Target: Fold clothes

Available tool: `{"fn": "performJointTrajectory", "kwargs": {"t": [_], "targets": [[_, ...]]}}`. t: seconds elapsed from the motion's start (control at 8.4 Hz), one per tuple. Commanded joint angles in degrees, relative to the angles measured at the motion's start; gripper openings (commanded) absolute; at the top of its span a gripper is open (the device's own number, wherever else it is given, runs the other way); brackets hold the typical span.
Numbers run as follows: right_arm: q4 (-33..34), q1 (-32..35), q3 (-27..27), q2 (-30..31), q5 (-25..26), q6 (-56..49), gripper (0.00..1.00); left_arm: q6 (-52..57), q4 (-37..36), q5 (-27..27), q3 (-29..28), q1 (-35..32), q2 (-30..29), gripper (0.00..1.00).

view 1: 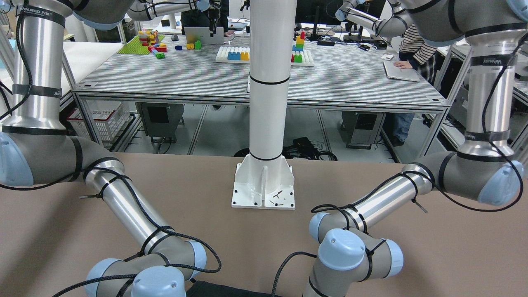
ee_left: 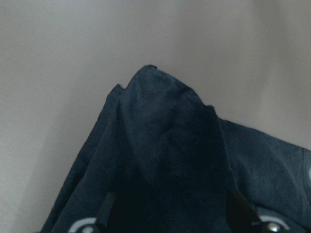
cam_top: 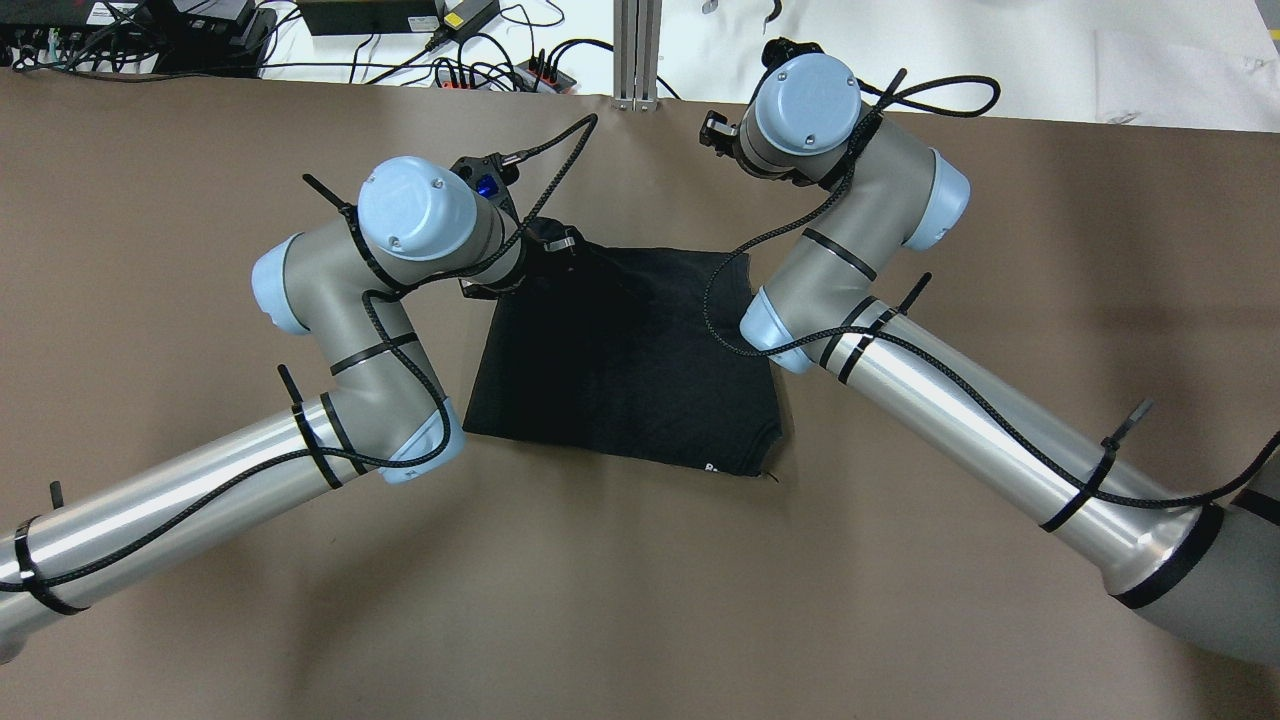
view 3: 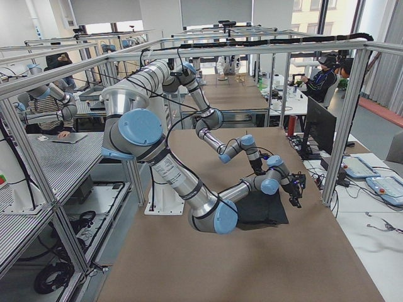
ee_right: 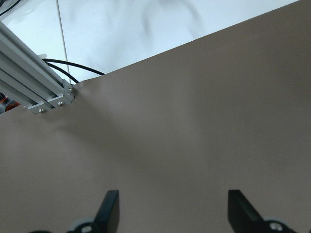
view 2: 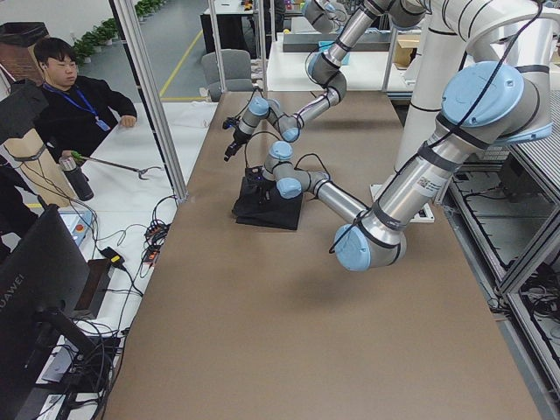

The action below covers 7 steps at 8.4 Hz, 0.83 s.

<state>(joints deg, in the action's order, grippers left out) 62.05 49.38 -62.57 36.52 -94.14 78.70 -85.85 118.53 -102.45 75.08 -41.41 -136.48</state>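
Note:
A black garment [cam_top: 620,360] lies folded into a rough square on the brown table [cam_top: 200,620]. My left gripper [cam_top: 556,243] is at its far left corner. In the left wrist view the fingers [ee_left: 108,213] stand wide apart, and a bunched peak of the black cloth [ee_left: 165,141] rises below them, so the gripper [ee_left: 172,213] is open above the cloth. My right gripper [cam_top: 714,134] hovers past the garment's far right corner, near the table's far edge. It is open and empty in the right wrist view [ee_right: 172,208], over bare table.
An aluminium post [cam_top: 636,50] and cables [cam_top: 480,60] stand just beyond the table's far edge. The robot's white pedestal [view 1: 264,185] is bolted at the near side. A person [view 2: 74,96] sits beyond the far edge.

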Motion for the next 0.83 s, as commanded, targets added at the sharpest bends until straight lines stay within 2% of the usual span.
{"fn": "performJointTrajectory", "kwargs": {"t": [0.0, 0.24, 0.36, 0.71], "targets": [[-0.08, -0.07, -3.69, 3.46, -1.92, -5.55, 0.93, 0.07, 3.00, 1.72, -11.67, -0.33, -6.41, 0.00], [-0.08, -0.42, -3.79, 4.35, -1.93, -5.75, 0.93, 1.37, 6.61, 2.95, -21.07, -2.26, -9.40, 0.00], [-0.08, -0.68, -3.79, 4.61, -1.84, -5.84, 0.93, 2.78, 7.07, 3.48, -22.86, -3.58, -9.76, 0.00], [-0.08, -0.69, -3.79, 5.05, -1.84, -7.76, 0.94, 3.58, 6.89, 2.69, -22.35, -9.28, -9.77, 0.00]]}}
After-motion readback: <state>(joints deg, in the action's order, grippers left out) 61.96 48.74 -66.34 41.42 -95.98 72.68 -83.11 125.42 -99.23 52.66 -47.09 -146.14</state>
